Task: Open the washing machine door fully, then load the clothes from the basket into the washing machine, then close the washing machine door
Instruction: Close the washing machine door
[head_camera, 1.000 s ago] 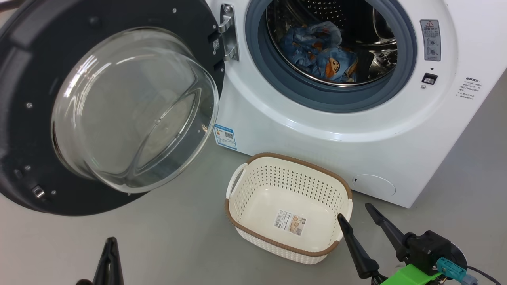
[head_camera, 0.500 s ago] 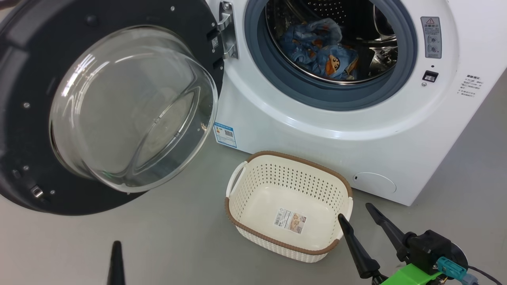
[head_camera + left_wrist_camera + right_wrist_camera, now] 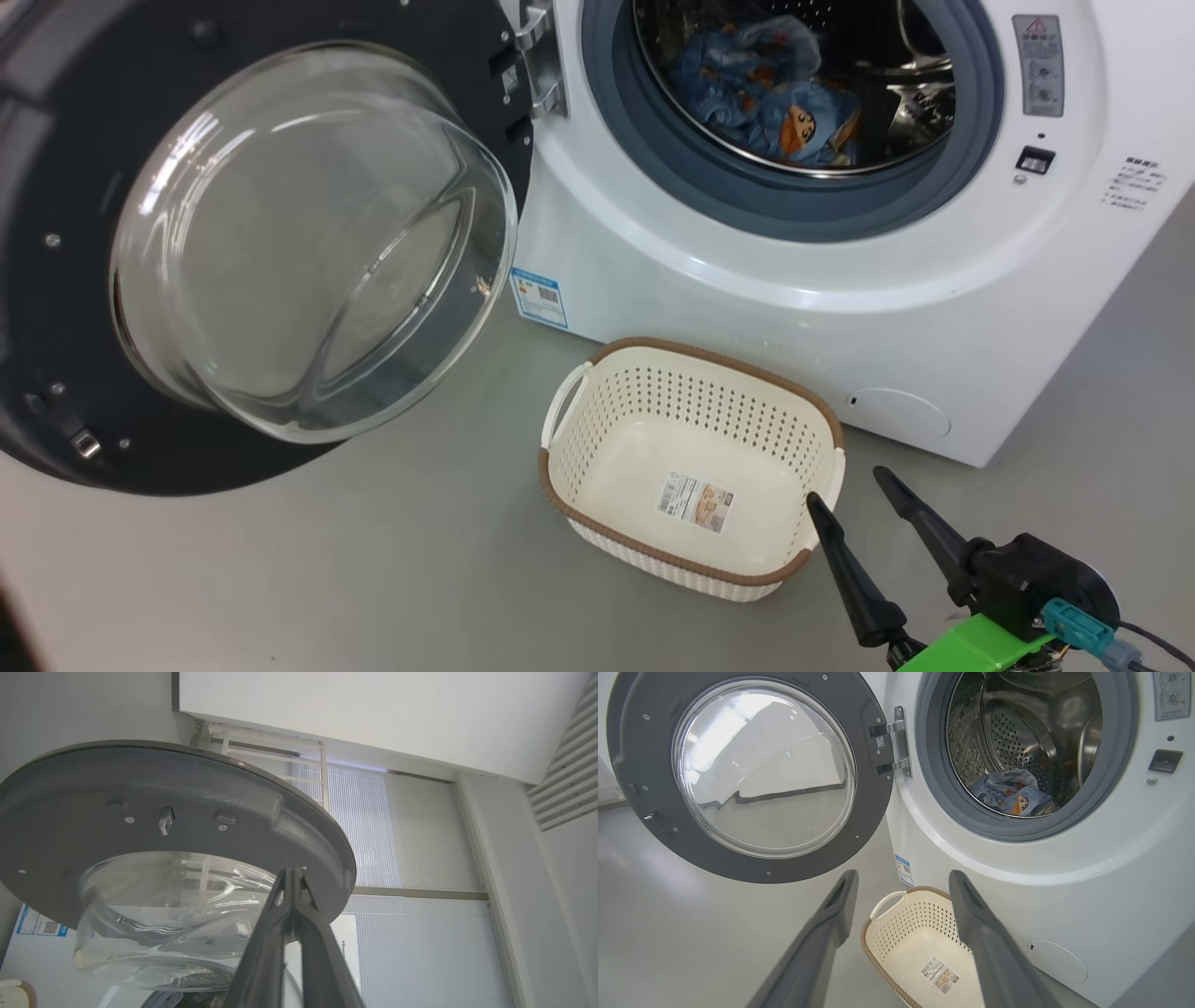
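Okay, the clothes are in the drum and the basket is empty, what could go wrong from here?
1. The light blue printed clothes lie near the front lip of the perforated steel drum; a fold may get pinched against the grey rubber gasket when the round black-ringed glass door shuts.
2. The left end effector, shut, points at the door's rim; a push there may slip off.
3. The open right end effector hovers by the cream perforated basket, possibly within the door's swing.

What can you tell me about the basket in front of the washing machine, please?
The basket is a small cream-white perforated plastic tub, a rounded rectangle, with a brown woven-look rim and white side handles. It stands upright and empty on the grey floor before the washing machine, a sticker on its bottom.
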